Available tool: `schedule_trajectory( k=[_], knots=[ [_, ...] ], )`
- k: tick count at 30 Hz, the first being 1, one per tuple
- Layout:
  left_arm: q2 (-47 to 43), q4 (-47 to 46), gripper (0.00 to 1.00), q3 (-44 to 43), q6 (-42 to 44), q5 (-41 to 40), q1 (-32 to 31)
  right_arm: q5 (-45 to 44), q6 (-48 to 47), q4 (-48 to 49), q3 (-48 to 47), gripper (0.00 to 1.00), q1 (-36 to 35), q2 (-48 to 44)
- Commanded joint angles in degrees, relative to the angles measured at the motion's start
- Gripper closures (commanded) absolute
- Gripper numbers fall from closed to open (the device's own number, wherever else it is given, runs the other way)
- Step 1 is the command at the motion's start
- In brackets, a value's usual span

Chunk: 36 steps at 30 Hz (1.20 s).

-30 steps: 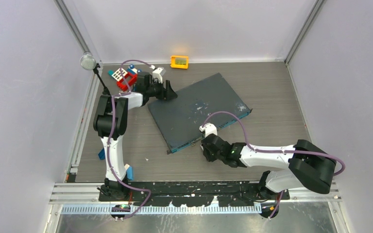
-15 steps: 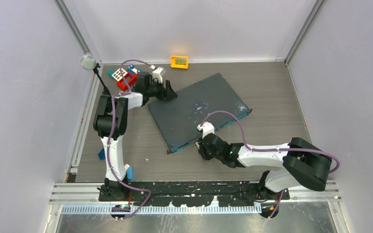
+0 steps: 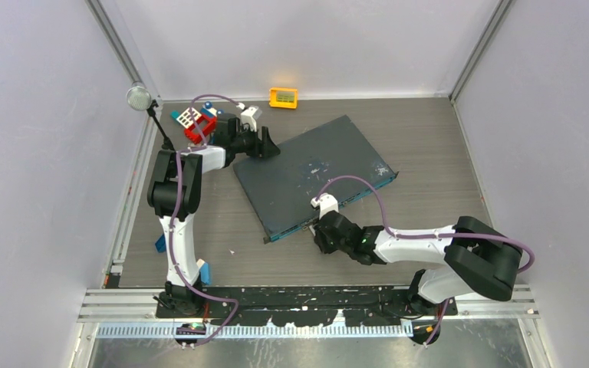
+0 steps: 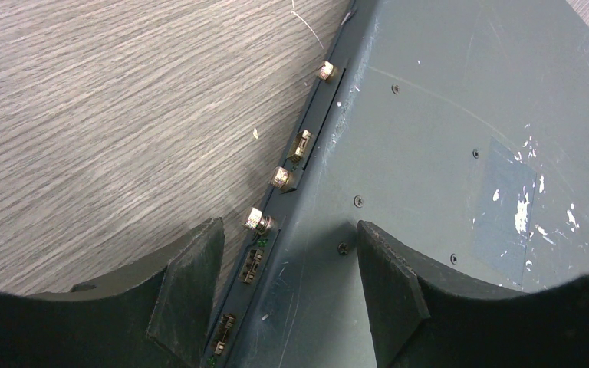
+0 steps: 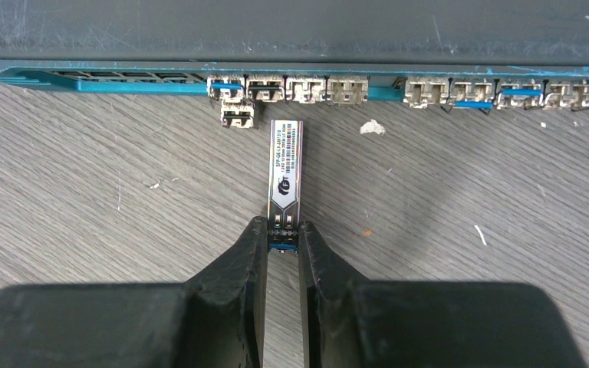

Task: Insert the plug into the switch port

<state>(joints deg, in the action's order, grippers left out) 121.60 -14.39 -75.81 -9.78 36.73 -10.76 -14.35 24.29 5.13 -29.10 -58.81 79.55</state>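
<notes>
The switch is a large flat dark-grey box point(image 3: 307, 172) with white scuffs and a thin teal-blue front face point(image 5: 123, 84) bearing a row of small ports point(image 5: 287, 90). My right gripper point(image 5: 283, 230) is shut on the rear end of a slim silver plug point(image 5: 284, 169). The plug points at the ports, its tip a short way in front of them and apart from them. In the top view the right gripper point(image 3: 323, 232) sits just before the front face. My left gripper point(image 4: 284, 264) is open and straddles the box's far corner edge point(image 4: 307, 199), in the top view point(image 3: 264, 146) too.
A small connector point(image 5: 236, 115) sits in a lower port of the switch, left of the plug. A small orange-yellow box point(image 3: 283, 97) sits at the back wall. Colourful toy blocks point(image 3: 194, 123) and a lamp on a stand point(image 3: 139, 97) are at the back left.
My right gripper has moved a little left and toward the switch's front face with the plug in it. The left arm has not moved.
</notes>
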Motion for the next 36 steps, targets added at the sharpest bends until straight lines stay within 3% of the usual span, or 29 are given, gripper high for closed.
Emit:
schedule_trajectory(
  k=[1, 36],
  knots=[
    [-0.1, 0.3, 0.35, -0.7, 2.0, 0.3, -0.1, -0.7, -0.3, 3.1, -2.1, 1.0, -0.1, 1.4],
    [-0.1, 0.3, 0.35, -0.9, 2.0, 0.4, -0.1, -3.0, -1.1, 6.5, -5.4, 0.99, -0.1, 5.1]
  ],
)
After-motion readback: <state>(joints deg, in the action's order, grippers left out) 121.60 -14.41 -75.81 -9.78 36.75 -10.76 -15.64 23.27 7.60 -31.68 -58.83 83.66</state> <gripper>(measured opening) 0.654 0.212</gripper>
